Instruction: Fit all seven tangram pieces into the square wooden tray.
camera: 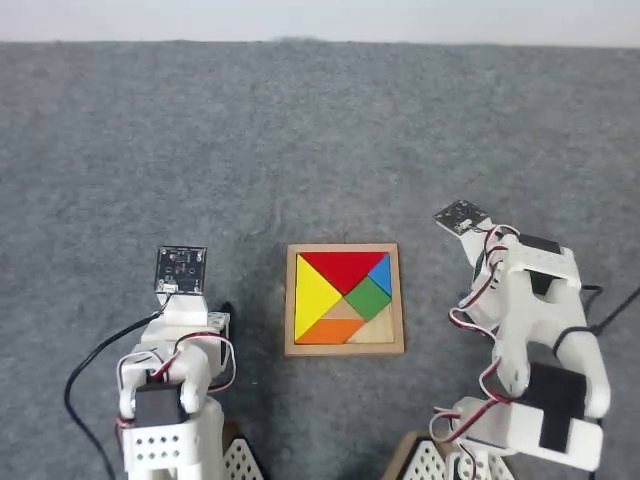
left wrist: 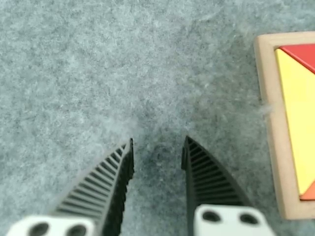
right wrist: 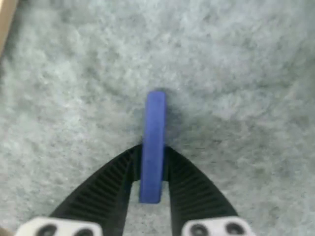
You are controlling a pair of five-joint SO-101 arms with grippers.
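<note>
The square wooden tray (camera: pixel 344 348) lies on the grey mat (camera: pixel 300 130) with coloured pieces (camera: pixel 318 295) inside. At its 9 o'clock, my left gripper (left wrist: pixel 158 143) has its fingers (left wrist: pixel 108 182) apart and holds nothing. At its 3 o'clock, my right gripper (right wrist: pixel 152 148) pinches a blue piece (right wrist: pixel 155 115).

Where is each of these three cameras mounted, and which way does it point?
High view: fixed above, looking down on the grey table; the left arm and right arm flank the wooden tray.
Left wrist view: on the left arm's wrist, facing down at the table; its open end effector shows, with the tray's rim nearby.
Right wrist view: on the right arm's wrist, facing down; its end effector grips a blue piece.
Shared: high and left wrist views both show the tray's red piece and yellow piece.
</note>
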